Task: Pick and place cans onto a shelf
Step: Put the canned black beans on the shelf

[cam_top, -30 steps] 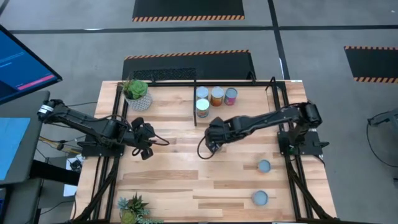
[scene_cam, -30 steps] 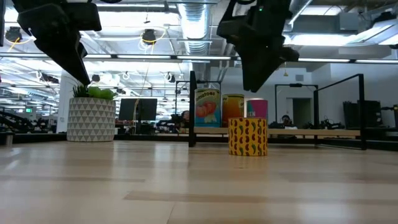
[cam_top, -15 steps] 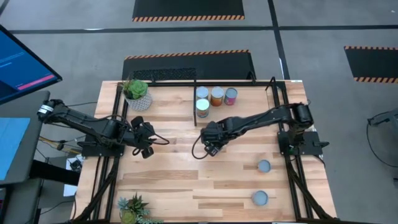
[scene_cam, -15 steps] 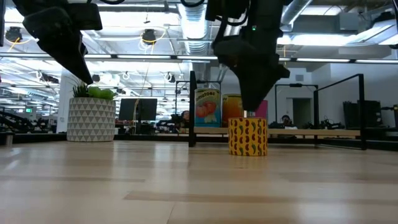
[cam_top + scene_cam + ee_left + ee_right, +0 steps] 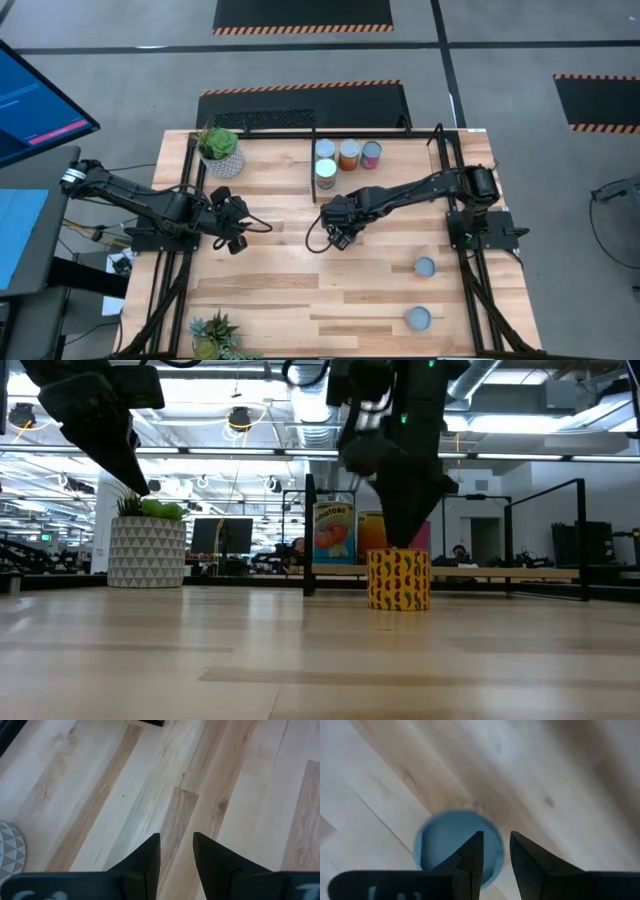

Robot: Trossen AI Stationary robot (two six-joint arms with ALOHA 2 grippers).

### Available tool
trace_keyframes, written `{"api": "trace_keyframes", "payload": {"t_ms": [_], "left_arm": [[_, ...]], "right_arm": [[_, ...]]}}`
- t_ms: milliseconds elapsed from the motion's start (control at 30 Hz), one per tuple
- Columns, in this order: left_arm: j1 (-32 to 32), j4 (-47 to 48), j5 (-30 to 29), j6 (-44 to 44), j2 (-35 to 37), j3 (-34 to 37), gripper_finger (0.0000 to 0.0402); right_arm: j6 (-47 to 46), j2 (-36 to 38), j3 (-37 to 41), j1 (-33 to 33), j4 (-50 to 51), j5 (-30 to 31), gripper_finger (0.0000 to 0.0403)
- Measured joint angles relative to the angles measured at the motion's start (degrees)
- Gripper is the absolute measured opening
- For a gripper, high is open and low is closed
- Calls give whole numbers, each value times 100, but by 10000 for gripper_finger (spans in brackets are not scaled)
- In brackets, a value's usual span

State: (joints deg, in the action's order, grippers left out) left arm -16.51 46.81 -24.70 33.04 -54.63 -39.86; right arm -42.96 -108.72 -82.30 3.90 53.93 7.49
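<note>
My right gripper (image 5: 335, 218) is part open and stands just over a yellow patterned can (image 5: 398, 580) near the table's middle. That can is hidden under the gripper in the high view, and its bluish round top (image 5: 451, 845) shows past the fingers in the right wrist view. Several cans (image 5: 347, 153) stand upright in the shelf (image 5: 405, 160) at the far edge, between black rods. Two more cans (image 5: 424, 267) (image 5: 417, 318) stand on the table at the near right. My left gripper (image 5: 238, 228) is open and waits at the table's left. My right gripper points down right over the yellow can's top (image 5: 440, 851), which stands upright on the table. I cannot tell whether the fingertips touch it.
A potted plant in a white patterned pot (image 5: 219, 152) stands at the far left, beside the shelf's black rod (image 5: 313, 170). A second plant (image 5: 214, 335) is at the near left edge. Bare wood (image 5: 280, 285) lies between the arms.
My right gripper has gone down, and has come to stand over the yellow can. The can has stayed where it was.
</note>
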Motion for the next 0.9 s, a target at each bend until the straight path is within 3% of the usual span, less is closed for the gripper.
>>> {"api": "trace_keyframes", "payload": {"t_ms": [433,533,667,900], "left_arm": [[0,26,1,-86,0,0,105],[0,27,-4,-87,0,0,105],[0,24,-159,-83,0,0,105],[0,22,-265,-83,0,0,105]], "right_arm": [[252,-446,-17,7,-250,-340,115],[276,-377,-5,-4,-360,-322,89],[297,-300,5,-55,-432,-309,18],[315,-152,-431,-34,524,-302,7]]}}
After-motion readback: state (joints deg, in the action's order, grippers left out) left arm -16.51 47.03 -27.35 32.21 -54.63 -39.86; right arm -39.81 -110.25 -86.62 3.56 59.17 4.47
